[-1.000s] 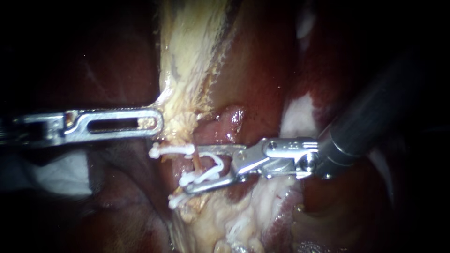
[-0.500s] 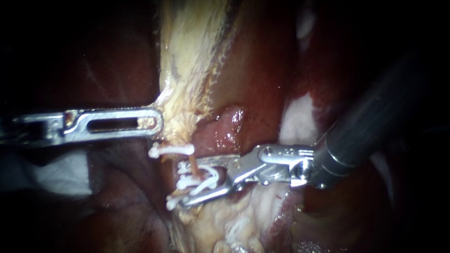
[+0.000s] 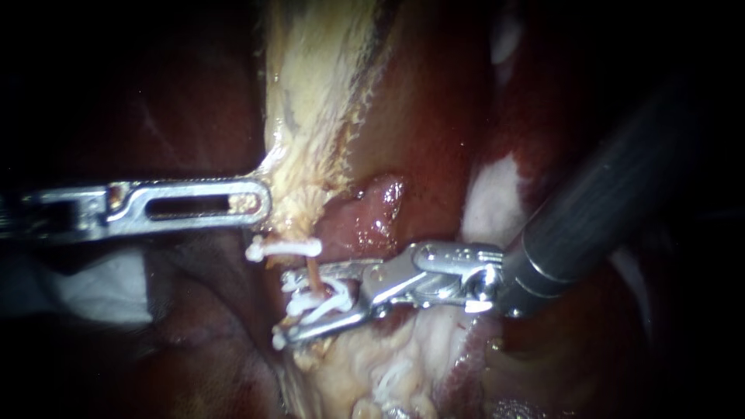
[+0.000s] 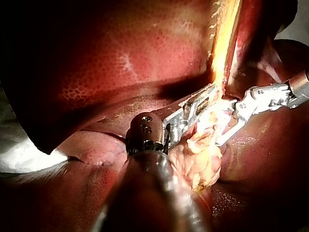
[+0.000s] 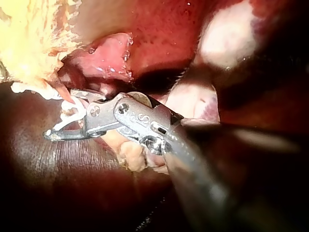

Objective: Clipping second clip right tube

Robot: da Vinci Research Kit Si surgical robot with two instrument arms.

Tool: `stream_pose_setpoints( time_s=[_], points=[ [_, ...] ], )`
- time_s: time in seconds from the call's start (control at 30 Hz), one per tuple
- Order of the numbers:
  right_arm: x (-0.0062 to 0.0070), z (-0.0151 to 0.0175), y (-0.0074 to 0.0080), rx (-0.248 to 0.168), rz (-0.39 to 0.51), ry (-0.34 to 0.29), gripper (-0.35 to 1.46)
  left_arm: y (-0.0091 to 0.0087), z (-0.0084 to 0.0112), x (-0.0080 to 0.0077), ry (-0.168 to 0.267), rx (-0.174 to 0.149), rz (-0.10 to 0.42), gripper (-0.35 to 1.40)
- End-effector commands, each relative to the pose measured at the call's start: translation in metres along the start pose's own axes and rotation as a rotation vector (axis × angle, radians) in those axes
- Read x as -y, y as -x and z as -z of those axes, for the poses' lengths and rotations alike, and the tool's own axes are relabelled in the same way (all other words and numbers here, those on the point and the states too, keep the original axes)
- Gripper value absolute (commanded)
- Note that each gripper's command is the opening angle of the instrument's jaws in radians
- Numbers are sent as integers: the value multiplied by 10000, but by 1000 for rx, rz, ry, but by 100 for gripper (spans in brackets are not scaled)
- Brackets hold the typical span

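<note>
The endoscope's light pools at the centre. From 8 to 10 o'clock and past 3 o'clock the scene sinks into black. Hard glare sits on the left instrument [image 3: 260, 203], the right instrument [image 3: 283, 306] and the white clip [image 3: 320, 299] it carries. In both wrist views the wet liver [image 4: 145, 53] glistens, with deep shadow under its folds.

A: Clearance round the tube [image 3: 313, 271]?
B: Tight. The left instrument [image 3: 260, 206] spans centre-left of frame, touching the pale tissue band [image 3: 310, 101] that walls off top centre. A fixed clip [image 3: 283, 248] sits just below its tip.
A: From the right?
B: Taken. The right instrument [image 3: 299, 306] fills centre to upper right, jaws gripping a white clip [image 3: 326, 302] astride the tube. Lumpy pale tissue [image 3: 365, 372] closes bottom centre. Open room only lower left, over dark tissue [image 3: 209, 357].
</note>
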Motion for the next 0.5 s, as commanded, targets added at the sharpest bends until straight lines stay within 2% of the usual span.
stream_pose_setpoints(
  time_s=[0.03, 0.13, 0.2, 0.27, 0.33, 0.43, 0.5],
  points=[
    [0, 1, 0, -3, -7, 0, 47, 0, 0, 0, 1, 0, 0, -35],
    [-1, 1, 0, 7, -8, 9, 39, 0, 0, 0, 1, 0, 0, -35],
    [-3, 3, 0, 19, -9, 21, 27, 0, 0, 0, 1, 0, 0, -35],
    [-4, 6, 2, 37, -9, 50, -2, 0, 0, 0, 1, 0, 0, -35],
    [-6, 9, 3, 52, -9, 63, -19, 0, 0, 0, 1, 0, 0, -35],
    [-9, 12, 4, 55, -10, 65, -35, 0, 0, 0, 1, 0, 0, -35],
    [-9, 13, 4, 60, -10, 67, -35, 0, 0, 0, 1, 0, 0, -35]
  ],
)
